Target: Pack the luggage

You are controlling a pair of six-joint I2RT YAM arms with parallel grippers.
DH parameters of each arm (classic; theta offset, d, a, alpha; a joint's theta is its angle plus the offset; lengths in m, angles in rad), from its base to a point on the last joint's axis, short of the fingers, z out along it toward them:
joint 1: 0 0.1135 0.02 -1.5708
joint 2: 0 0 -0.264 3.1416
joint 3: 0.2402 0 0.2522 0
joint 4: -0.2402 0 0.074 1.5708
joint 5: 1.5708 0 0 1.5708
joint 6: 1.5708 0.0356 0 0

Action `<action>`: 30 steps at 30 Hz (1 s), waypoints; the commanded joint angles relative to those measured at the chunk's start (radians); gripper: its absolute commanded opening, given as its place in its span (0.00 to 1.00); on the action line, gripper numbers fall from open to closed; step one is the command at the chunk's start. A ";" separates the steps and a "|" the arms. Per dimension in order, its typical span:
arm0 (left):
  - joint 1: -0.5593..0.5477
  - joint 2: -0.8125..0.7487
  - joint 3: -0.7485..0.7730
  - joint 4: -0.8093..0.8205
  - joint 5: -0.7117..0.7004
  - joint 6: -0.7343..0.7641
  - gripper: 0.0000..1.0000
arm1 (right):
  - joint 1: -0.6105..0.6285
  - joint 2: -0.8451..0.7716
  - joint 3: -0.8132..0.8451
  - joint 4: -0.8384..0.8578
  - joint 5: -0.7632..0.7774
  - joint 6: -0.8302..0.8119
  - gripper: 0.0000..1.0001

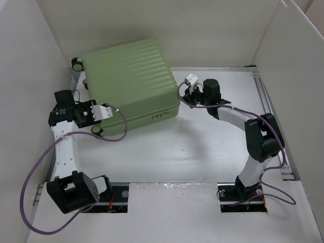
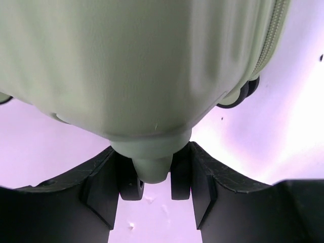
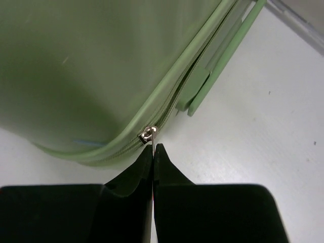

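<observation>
The luggage (image 1: 131, 81) is a light-green ribbed suitcase lying closed at the back left of the table. My left gripper (image 1: 114, 108) is at its left edge. In the left wrist view the fingers (image 2: 101, 192) stand either side of a black twin wheel (image 2: 132, 188) on its green post, closed around it (image 2: 154, 182). My right gripper (image 1: 182, 93) is at the suitcase's right near corner. In the right wrist view it (image 3: 153, 148) is shut on the silver zipper pull (image 3: 148, 133) of the green zip.
White walls (image 1: 30, 76) enclose the table on the left, back and right. A metal rail (image 1: 266, 101) runs along the right side. Other black wheels (image 1: 77, 63) stick out at the suitcase's left side. A flat green handle part (image 3: 202, 91) lies beside the zip.
</observation>
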 commanded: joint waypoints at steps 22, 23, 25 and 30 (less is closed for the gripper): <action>0.009 0.219 0.204 -0.012 0.045 -0.321 1.00 | 0.005 0.065 0.134 0.330 -0.266 -0.012 0.00; 0.009 0.231 0.205 0.000 0.045 -0.330 1.00 | 0.005 0.077 0.134 0.330 -0.277 -0.012 0.00; 0.009 0.250 0.232 0.000 0.045 -0.330 1.00 | 0.005 0.089 0.143 0.330 -0.288 -0.012 0.00; -0.057 0.282 0.220 -0.053 0.033 -0.330 0.68 | 0.005 0.108 0.154 0.330 -0.276 -0.012 0.00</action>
